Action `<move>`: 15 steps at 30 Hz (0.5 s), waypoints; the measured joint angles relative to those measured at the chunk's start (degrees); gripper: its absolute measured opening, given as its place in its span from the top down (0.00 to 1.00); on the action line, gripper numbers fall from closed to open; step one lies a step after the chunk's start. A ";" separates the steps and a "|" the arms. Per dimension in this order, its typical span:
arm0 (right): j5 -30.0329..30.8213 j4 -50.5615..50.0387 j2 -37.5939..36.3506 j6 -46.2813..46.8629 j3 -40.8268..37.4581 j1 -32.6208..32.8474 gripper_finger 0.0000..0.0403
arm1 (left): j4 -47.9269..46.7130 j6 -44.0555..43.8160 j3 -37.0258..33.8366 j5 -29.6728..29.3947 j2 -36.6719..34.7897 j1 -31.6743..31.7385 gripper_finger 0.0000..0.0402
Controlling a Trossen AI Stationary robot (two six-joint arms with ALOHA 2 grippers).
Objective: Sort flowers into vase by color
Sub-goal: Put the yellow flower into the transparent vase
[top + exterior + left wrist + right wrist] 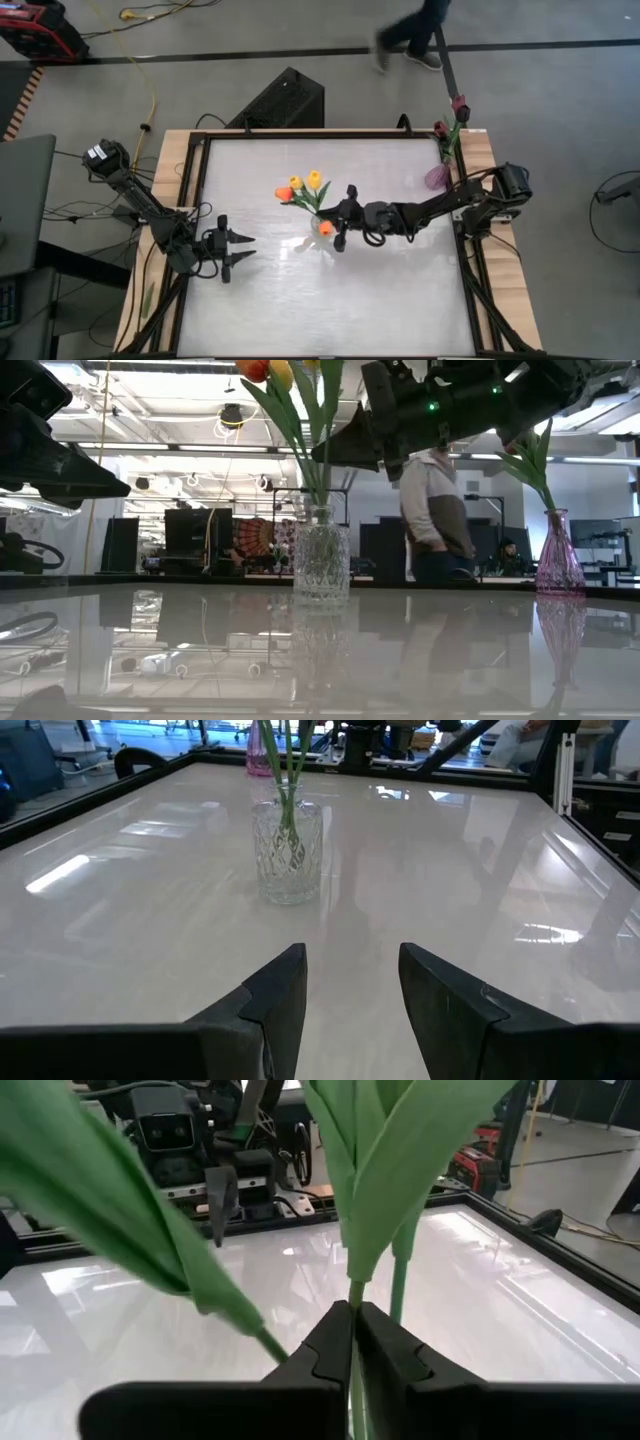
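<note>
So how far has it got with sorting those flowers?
Well along, it seems. The clear vase at the table's middle already holds orange and yellow tulips, and the pink vase at the far right edge holds dark ones. The right gripper has its fingers shut on a green stem above the clear vase. The left gripper waits open. No loose flowers show on the table.

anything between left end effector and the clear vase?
Nothing. In the left wrist view, only bare white tabletop lies between the open left end effector and the clear vase. The high view agrees.
</note>
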 joint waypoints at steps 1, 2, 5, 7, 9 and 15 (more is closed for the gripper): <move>0.00 0.00 0.00 0.00 0.00 0.00 0.88 | 0.00 -0.01 0.00 0.00 0.00 0.00 0.63; -0.02 0.00 0.00 -0.01 0.00 0.05 0.87 | 0.00 -0.01 0.00 0.00 0.00 0.02 0.63; -0.02 0.16 0.00 -0.04 0.00 0.08 0.86 | -0.01 -0.03 0.00 0.00 0.00 0.01 0.63; -0.02 0.17 0.00 -0.16 0.00 0.08 0.86 | 0.00 -0.03 0.00 0.00 0.00 0.00 0.63; -0.02 0.23 0.00 -0.17 0.00 0.06 0.86 | 0.00 -0.03 0.00 0.00 0.00 0.02 0.63; -0.02 0.85 -0.02 -0.36 0.30 0.08 0.85 | 0.00 -0.03 0.00 0.00 0.00 0.01 0.63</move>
